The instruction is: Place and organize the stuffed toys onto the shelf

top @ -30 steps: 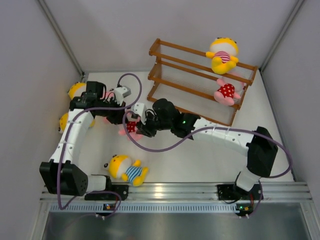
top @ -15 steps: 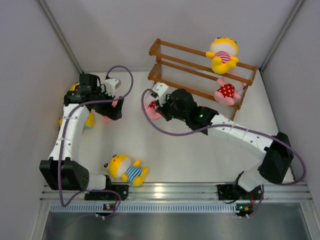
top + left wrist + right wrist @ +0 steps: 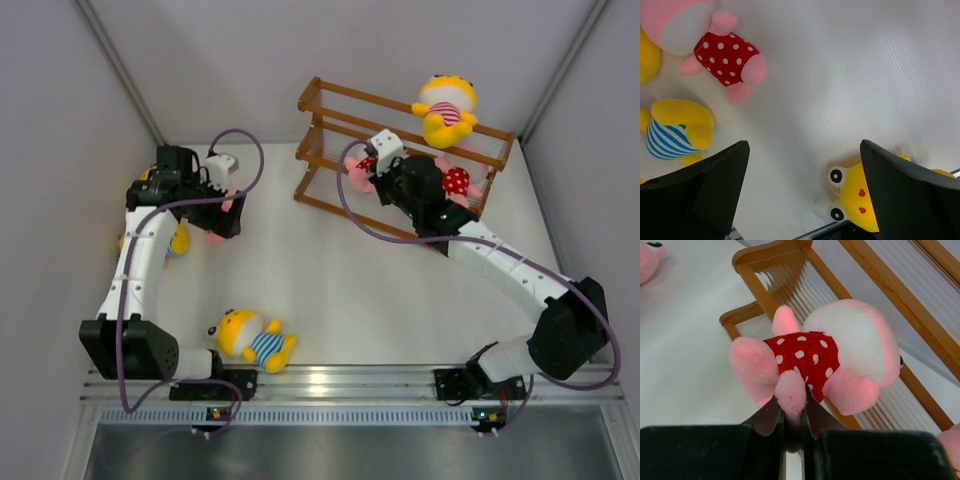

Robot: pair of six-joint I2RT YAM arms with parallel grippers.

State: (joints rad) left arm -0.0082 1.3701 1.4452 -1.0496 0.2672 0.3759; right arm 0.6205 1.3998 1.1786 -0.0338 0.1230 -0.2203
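Your right gripper [image 3: 792, 412] is pinched shut on one leg of a pink dotted doll [image 3: 825, 360]. The doll hangs in the air over the front rails of the shelf [image 3: 771, 260] and rests on no tier yet. Your left gripper [image 3: 803, 150] is spread wide and empty, hovering above the table [image 3: 850, 75].

Two toys look placed: a yellow doll in pink stripes [image 3: 445, 108] on the top tier and a second pink doll [image 3: 455, 182] below it, both at the right end. I judge the task roughly a third done. Four remain on the table: a spotted pink doll [image 3: 722, 50], a blue-striped yellow doll [image 3: 675, 130] and another yellow one [image 3: 150, 180] by the left arm, plus a front yellow doll [image 3: 252, 340] near the bases.

The tiers' left and middle stretches are open, so you have room there. Mind the thin rails and the shelf's end post. The left arm works close to the side wall [image 3: 60, 150].
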